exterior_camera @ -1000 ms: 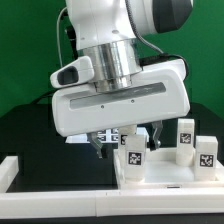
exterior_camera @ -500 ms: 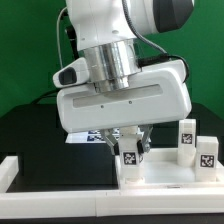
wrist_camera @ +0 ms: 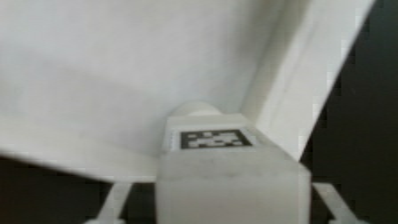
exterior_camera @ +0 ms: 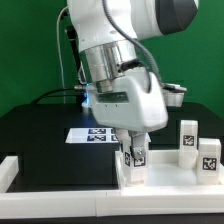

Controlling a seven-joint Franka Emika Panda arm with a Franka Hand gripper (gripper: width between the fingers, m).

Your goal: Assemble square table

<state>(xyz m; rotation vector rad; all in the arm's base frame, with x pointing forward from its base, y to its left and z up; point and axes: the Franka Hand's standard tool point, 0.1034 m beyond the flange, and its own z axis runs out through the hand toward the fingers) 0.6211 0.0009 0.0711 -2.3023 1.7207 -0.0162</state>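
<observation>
In the exterior view you see the gripper (exterior_camera: 134, 152) reaching down over the square table slab (exterior_camera: 165, 172), which lies flat on the black table (exterior_camera: 40, 130) with its raised rim upward, like a shallow tray. Between the fingers stands a white leg (exterior_camera: 135, 162) with a black-and-white tag on its face; its foot sits inside the slab's rim, at the slab's corner toward the exterior view's left. The fingers are closed narrowly against the leg's two sides, so you have hold of it. Two more legs stand upright at the slab's far side toward the exterior view's right: one leg (exterior_camera: 186, 137) further back and another leg (exterior_camera: 208, 155) nearer the camera, both tagged; whether they stand inside the rim or just behind it you cannot tell. Behind the slab, flat on the table, lies the marker board (exterior_camera: 88, 134), partly hidden by the arm. A long white border bar (exterior_camera: 60, 205) runs along the front, in front of the slab. In the wrist view you look down the held leg (wrist_camera: 217, 160), its tag facing you, with a finger (wrist_camera: 121, 200) visible at each side. The leg's end rests against the slab's white floor (wrist_camera: 125, 80), close to the raised rim (wrist_camera: 302, 70).
</observation>
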